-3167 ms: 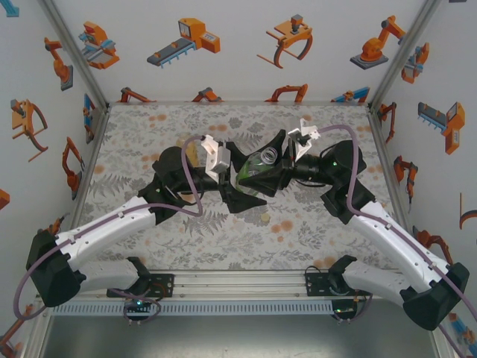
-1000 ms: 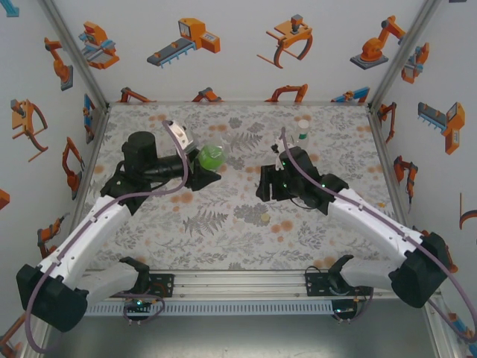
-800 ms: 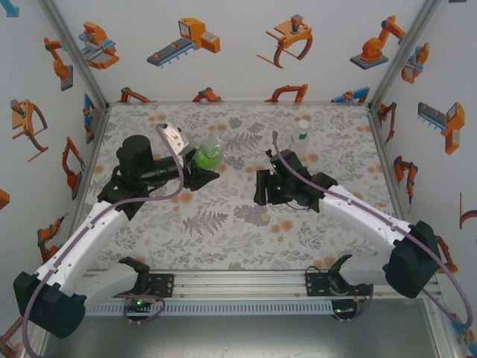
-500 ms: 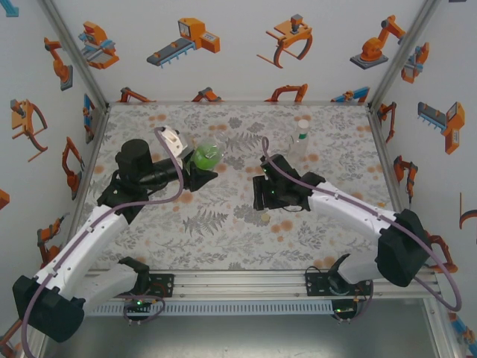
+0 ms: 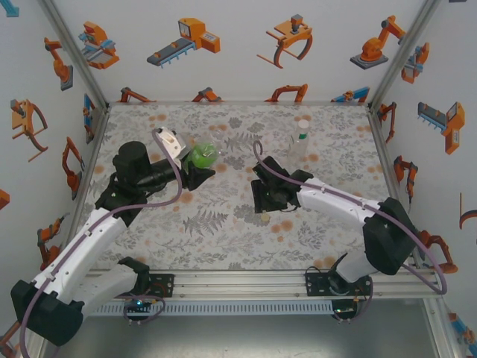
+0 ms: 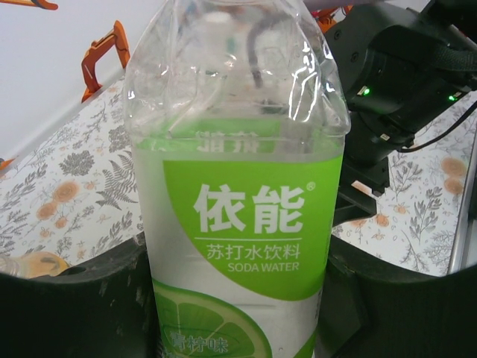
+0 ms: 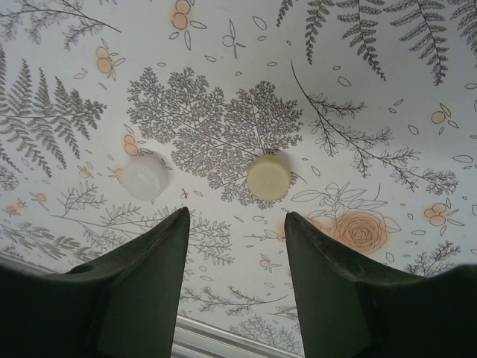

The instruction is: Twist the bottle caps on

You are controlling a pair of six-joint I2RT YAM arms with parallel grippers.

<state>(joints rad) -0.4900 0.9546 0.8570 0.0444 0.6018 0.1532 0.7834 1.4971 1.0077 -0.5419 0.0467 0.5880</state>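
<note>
My left gripper is shut on a clear bottle with a green-white label, its black fingers on either side of the label. In the top view this bottle is held above the mat left of centre, and its neck has no cap on it. My right gripper points down at the mat, open, with nothing between its fingers. Just beyond its fingertips lie a white cap and a pale yellow cap. From above, the yellow cap lies just in front of the right gripper.
A small clear bottle with a white top stands at the back right of the floral mat. An amber rounded thing shows low at the left of the left wrist view. Side walls and a metal rail bound the table.
The right gripper has swung down and toward the near edge, over the caps, with its jaws narrowing. The left arm has drawn the bottle slightly left.
</note>
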